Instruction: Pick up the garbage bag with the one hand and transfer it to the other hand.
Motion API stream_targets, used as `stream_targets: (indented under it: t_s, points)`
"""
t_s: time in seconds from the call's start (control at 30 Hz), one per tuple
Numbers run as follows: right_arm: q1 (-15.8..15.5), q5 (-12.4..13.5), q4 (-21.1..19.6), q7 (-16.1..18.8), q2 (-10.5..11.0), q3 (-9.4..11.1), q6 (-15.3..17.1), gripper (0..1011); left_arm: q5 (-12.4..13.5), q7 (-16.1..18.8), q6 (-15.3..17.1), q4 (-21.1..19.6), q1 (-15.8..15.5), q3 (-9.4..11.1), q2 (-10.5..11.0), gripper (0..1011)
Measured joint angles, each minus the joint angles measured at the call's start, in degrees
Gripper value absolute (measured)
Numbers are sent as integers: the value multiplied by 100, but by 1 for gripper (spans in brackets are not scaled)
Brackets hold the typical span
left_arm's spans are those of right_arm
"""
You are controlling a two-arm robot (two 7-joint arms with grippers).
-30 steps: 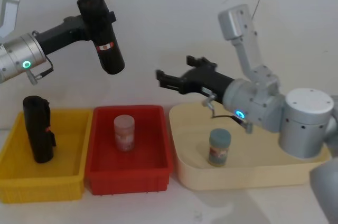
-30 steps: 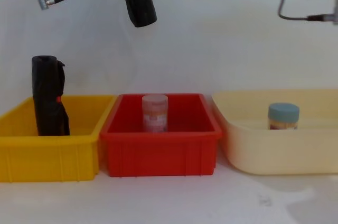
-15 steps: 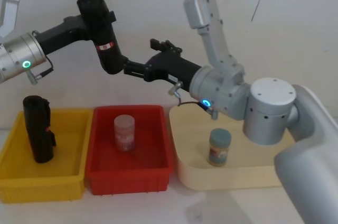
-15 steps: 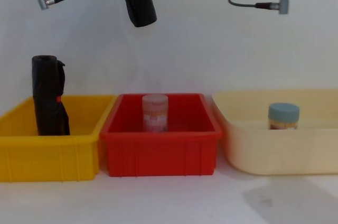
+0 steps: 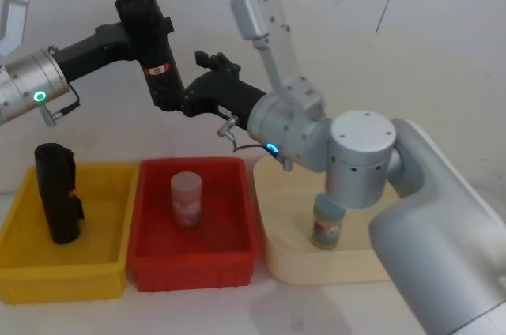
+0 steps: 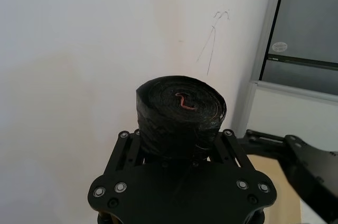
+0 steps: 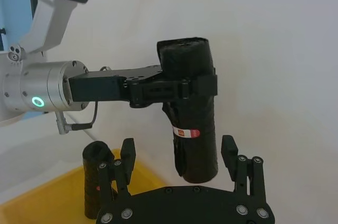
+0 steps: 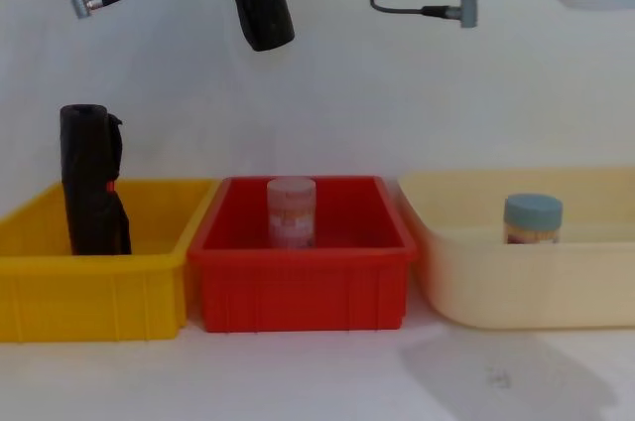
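Note:
High above the bins, my left gripper (image 5: 146, 33), on the green-ringed arm, is shut on the upper part of the garbage bag (image 5: 158, 62). The bag is a tight black roll with a red-and-white label, hanging tilted. In the left wrist view the roll's end (image 6: 180, 108) sits between that gripper's fingers. My right gripper (image 5: 191, 86), on the blue-ringed arm, is open at the roll's lower end. In the right wrist view its fingers (image 7: 127, 152) stand either side of the roll (image 7: 194, 123), apart from it.
A second black roll (image 5: 57, 193) with a loose flap stands in the yellow bin (image 5: 103, 272). The red bin (image 5: 229, 256) holds a pale jar (image 5: 186, 198). A teal-lidded jar (image 5: 328, 220) sits in the cream tray (image 5: 292, 264) beneath my right arm.
My right arm has swung left across the table, bringing its open gripper up to the roll's lower end. The left arm and the bag have stayed still.

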Motion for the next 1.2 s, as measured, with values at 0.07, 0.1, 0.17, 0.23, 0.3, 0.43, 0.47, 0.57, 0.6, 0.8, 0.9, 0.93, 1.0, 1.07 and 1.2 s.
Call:
stream_targets:
  t_s: [0.07,0.1,0.17,0.23,0.3,0.43,0.47,0.57,0.6,0.8,0.9,0.93,1.0,1.07,1.2]
  points:
    - [59,-44,123,-37,-70,-40,-22,1000,0,0,0,0,0,0,0,452]
    - [77,-56,157,-50,-92,-50,-29,1000,1,0,0,0,0,0,0,452]
    - [134,-84,271,-82,-155,-75,-38,999,0,0,0,0,0,0,0,452]
    - [181,-103,363,-102,-203,-93,-44,1000,0,0,0,0,0,0,0,452]
    - [251,-135,508,-131,-272,-110,-58,999,1,0,0,0,0,0,0,452]
    - [397,-203,811,-200,-402,-138,-98,1000,1,0,0,0,0,-1,0,452]
    - [397,-203,811,-200,-402,-138,-98,1000,0,0,0,0,0,0,0,452]
    - [510,-257,1051,-261,-492,-146,-136,1000,1,0,0,0,0,0,0,452]
    - [568,-280,1180,-293,-536,-148,-159,1000,1,0,0,-1,0,0,-1,452]
    - [811,-353,1706,-418,-709,-141,-268,1000,1,0,0,-1,0,0,0,452]
    - [970,-395,2048,-494,-819,-124,-348,1000,1,0,0,-1,0,0,0,452]
    - [970,-395,2048,-494,-819,-124,-348,1000,1,0,0,-1,1,0,-1,452]
    - [1111,-429,2331,-553,-911,-108,-425,1000,1,0,0,-1,0,0,-1,452]
    - [1169,-440,2475,-573,-948,-97,-457,1000,1,0,0,0,0,0,0,452]
    - [1310,-451,2774,-599,-1037,-61,-525,1000,1,0,0,-1,1,-1,0,452]
